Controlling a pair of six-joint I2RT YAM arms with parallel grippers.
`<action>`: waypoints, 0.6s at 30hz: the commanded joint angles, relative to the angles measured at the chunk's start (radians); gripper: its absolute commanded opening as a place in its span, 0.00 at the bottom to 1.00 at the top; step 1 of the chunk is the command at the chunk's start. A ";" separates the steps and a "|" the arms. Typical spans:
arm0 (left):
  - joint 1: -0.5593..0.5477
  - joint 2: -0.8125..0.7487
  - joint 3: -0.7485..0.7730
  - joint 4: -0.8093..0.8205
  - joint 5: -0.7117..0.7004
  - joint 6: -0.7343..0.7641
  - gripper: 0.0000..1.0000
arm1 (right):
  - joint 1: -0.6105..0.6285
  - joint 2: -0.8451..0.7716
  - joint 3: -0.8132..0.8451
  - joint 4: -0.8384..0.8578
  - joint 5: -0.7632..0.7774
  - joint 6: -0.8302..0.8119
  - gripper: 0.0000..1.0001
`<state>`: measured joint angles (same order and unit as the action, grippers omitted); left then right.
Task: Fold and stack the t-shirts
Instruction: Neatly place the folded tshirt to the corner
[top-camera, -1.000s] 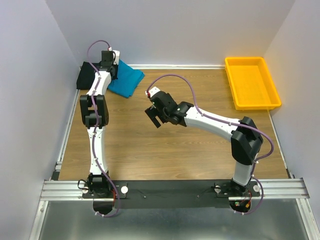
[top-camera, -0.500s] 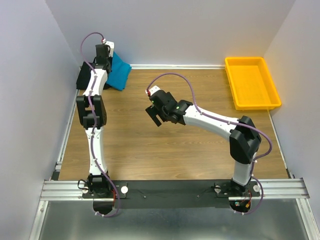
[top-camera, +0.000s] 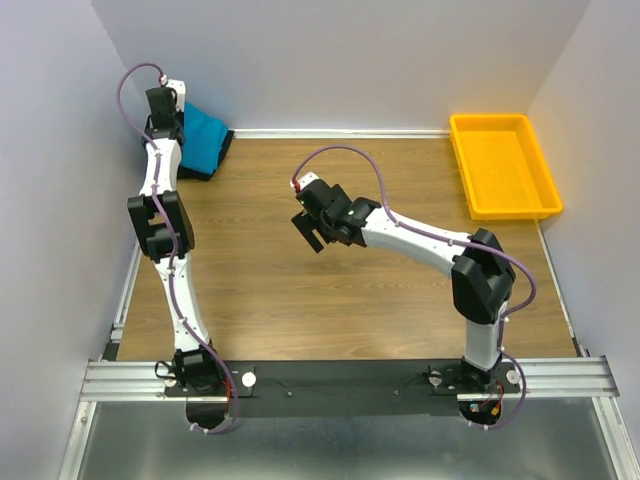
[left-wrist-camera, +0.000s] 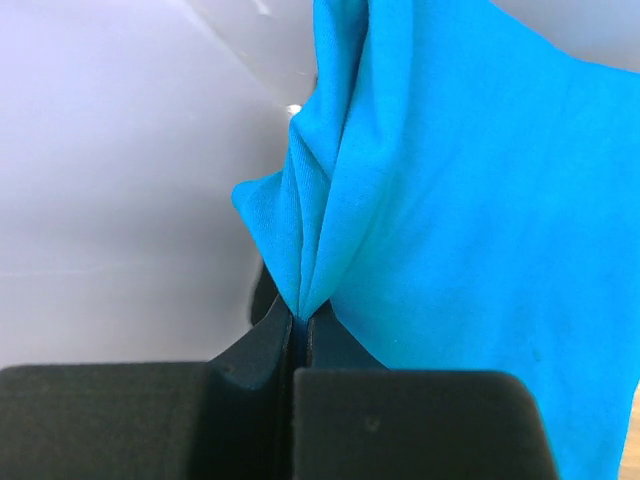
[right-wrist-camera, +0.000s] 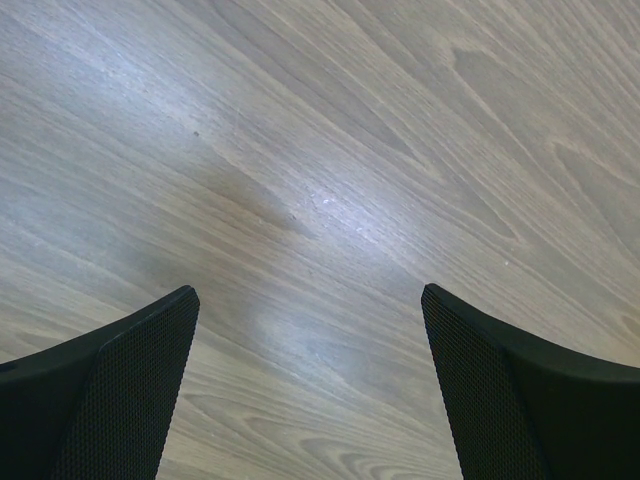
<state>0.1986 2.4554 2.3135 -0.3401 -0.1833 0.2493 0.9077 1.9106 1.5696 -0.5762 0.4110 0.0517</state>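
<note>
The left gripper (left-wrist-camera: 298, 322) has its jaws pressed together on a bunched fold of the teal shirt (top-camera: 203, 138), the cloth fanning out from the pinch in loose pleats; in the overhead view that arm is stretched to the far left corner of the table (top-camera: 300, 290), close to the walls, with the folded shirt draped just beside the wrist. A dark strip at the cloth's near edge looks like the black shirt (top-camera: 213, 164), lying folded underneath. The right gripper (right-wrist-camera: 308, 292) hangs over bare wood near the middle of the table, jaws spread wide and holding nothing. The yellow tray (top-camera: 503, 208) sits well apart in the far right corner. Judging from this, the step in hand is bringing the teal shirt into the corner, onto the black one: both shirts are already folded, and the stacking is under way. The next move calls for letting go of the pinched cloth on top of the black shirt, though a single bunched grip will likely leave the shirt crumpled rather than square
</note>
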 joint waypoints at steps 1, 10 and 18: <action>0.013 -0.004 0.040 0.067 0.021 0.073 0.00 | -0.004 0.036 0.041 -0.034 0.029 0.016 0.99; 0.015 0.077 -0.017 0.210 -0.016 0.116 0.50 | -0.004 0.065 0.075 -0.073 0.022 0.020 0.99; -0.014 -0.034 -0.087 0.274 -0.010 0.025 0.69 | -0.026 0.042 0.064 -0.077 0.063 0.068 0.99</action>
<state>0.2028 2.5114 2.2833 -0.1505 -0.1921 0.3225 0.9012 1.9526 1.6169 -0.6308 0.4252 0.0669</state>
